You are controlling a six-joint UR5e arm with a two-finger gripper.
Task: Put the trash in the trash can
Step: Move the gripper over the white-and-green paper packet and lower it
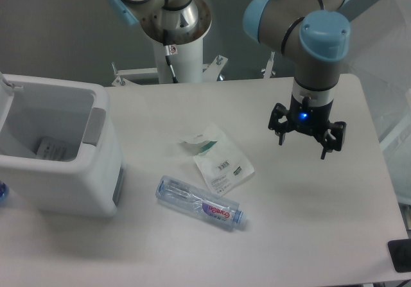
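Near the middle of the table [308, 229] lay your wrapper [221, 162], and just in front of it the bottle [200, 203] on its side. The wrapper looked light and limp, so a pinch at its crumpled top would likely serve; the bottle seemed empty, slick and apt to roll, best taken across its middle. Your fingers [307, 147] hung spread and empty to the right. The trash can [96, 171] stood at the left edge, the surface between looking unobstructed.

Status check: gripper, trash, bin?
Gripper open, empty, above table right of trash. Wrapper and bottle lying on table, untouched. Trash can at left, nothing blocking the way.
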